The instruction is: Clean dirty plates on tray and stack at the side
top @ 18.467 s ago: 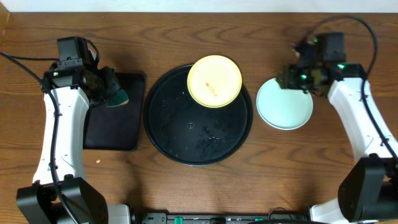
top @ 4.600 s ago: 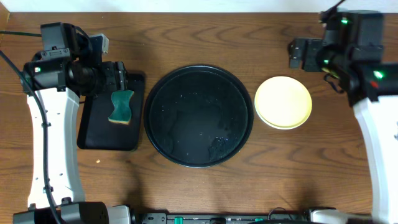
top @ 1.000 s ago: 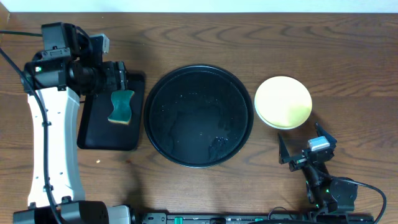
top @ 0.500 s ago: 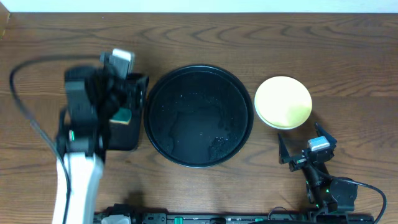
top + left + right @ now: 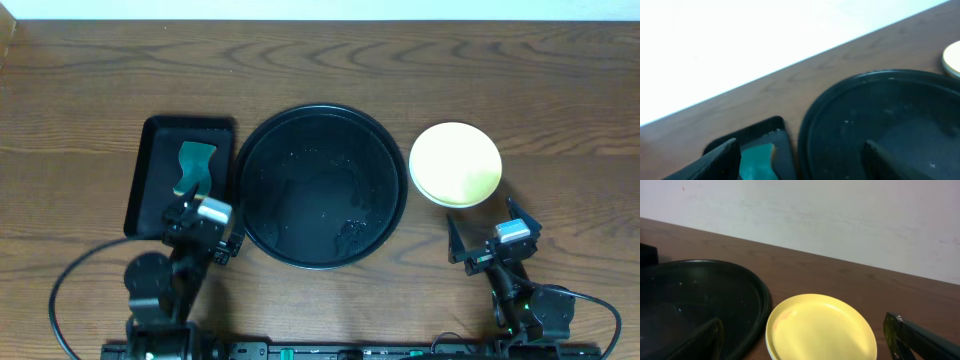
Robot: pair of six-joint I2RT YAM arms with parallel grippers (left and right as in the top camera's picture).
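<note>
Near edge: the right gripper (image 5: 485, 235) sits raised at the table's front, jaws spread wide and holding nothing. The left gripper (image 5: 205, 226) sits likewise at the front left, fingers parted and empty.

Mid-table: the plates (image 5: 456, 164) lie stacked on the wood just beside the right rim of the tray (image 5: 320, 185), not on it. The yellow plate is on top, with a paler rim showing beneath. The stack lies directly ahead of the right gripper and a little toward the centre. It is well apart from the left gripper, with the whole tray between them. The right arm is plainly the nearer. Being round, the plates present no preferred axis.

The tray carries only droplets.

Judgement: no plate remains to be cleaned.

Beyond the left gripper: a sponge (image 5: 192, 168) rests in the rectangular tray (image 5: 150, 205).
</note>
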